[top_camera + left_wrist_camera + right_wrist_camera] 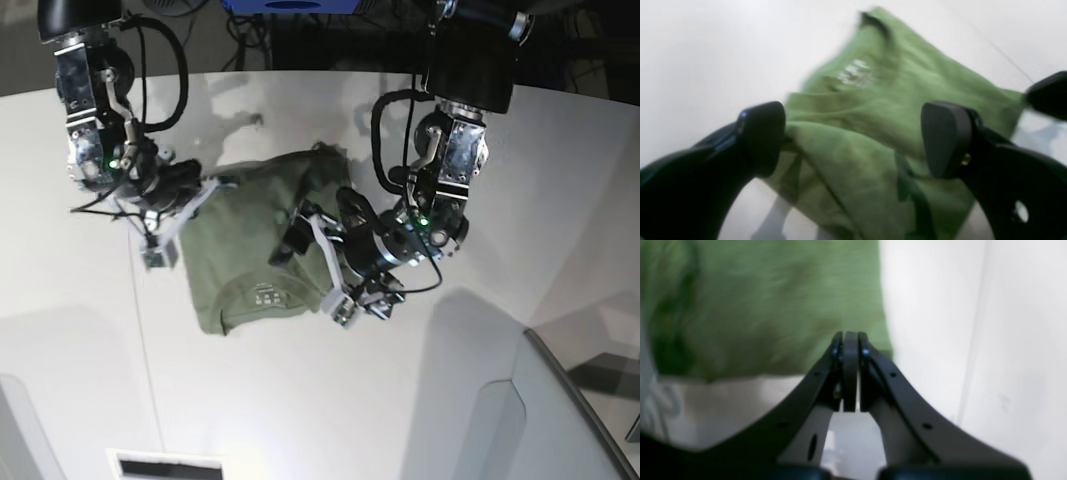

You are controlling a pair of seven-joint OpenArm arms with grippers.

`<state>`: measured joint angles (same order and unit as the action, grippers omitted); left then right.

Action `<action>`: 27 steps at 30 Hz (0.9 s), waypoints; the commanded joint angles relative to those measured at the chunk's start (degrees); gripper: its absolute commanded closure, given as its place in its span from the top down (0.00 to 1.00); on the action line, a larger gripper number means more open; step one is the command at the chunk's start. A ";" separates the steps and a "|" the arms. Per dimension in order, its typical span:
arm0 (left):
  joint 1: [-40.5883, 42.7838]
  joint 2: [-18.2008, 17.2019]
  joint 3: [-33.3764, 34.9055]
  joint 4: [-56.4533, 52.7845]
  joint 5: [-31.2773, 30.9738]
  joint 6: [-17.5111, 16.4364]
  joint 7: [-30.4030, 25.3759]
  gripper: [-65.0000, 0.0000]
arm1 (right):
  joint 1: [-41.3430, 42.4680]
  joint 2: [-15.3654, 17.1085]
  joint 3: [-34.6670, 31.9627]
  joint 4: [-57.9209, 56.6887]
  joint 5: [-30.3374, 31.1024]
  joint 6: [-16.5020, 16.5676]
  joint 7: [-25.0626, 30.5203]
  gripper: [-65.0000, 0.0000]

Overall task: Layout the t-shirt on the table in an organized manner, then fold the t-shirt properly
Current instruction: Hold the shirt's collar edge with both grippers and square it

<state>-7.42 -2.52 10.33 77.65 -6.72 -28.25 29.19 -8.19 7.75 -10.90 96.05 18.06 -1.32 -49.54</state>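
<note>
The base view looks steeply down from above on the whole tabletop (300, 400) and both arms. Each wrist view sits close behind its own tool, sharing the t-shirt (255, 250) with it.

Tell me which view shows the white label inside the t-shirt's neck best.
The base view: the label sits sharp beside the collar, on the t-shirt spread on the table. The left wrist view shows it larger but smeared by blur. The right wrist view shows only green cloth, no label.
</note>
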 commanded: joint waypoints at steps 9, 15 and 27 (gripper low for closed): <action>5.62 -1.48 2.55 1.25 -0.09 0.51 -1.28 0.96 | 4.71 0.47 -1.98 -3.79 0.18 0.14 1.85 0.01; 9.40 -5.52 2.20 0.73 -0.09 0.51 -1.37 0.96 | 7.09 0.47 -1.98 -11.35 0.35 0.22 5.54 0.01; 13.18 -9.48 1.85 -1.12 -0.18 0.60 -1.37 0.96 | 5.33 0.47 -1.98 -16.01 0.09 0.22 9.41 0.01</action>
<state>5.61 -11.51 12.29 75.96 -6.98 -27.42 26.70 -3.46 8.01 -13.13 79.11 18.35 -1.02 -40.10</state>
